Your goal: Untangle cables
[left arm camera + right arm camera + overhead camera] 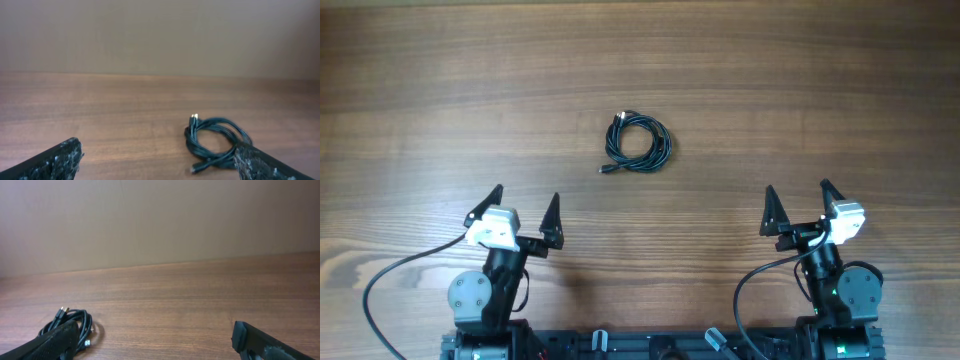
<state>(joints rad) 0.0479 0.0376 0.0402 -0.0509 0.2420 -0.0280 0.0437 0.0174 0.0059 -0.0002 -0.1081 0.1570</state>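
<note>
The cables [638,142] are thin black cords wound in one small coil with plug ends sticking out, lying on the wooden table near its middle. The coil also shows in the left wrist view [216,141], ahead to the right and partly behind the right finger. In the right wrist view the coil [75,321] lies ahead at the left, partly behind the left finger. My left gripper [526,212] is open and empty at the near left, well short of the coil. My right gripper [799,206] is open and empty at the near right.
The wooden table [440,90] runs in all directions around the coil. A plain wall [160,35] stands behind its far edge. The arm bases and their thick black cables [380,290] sit at the near edge.
</note>
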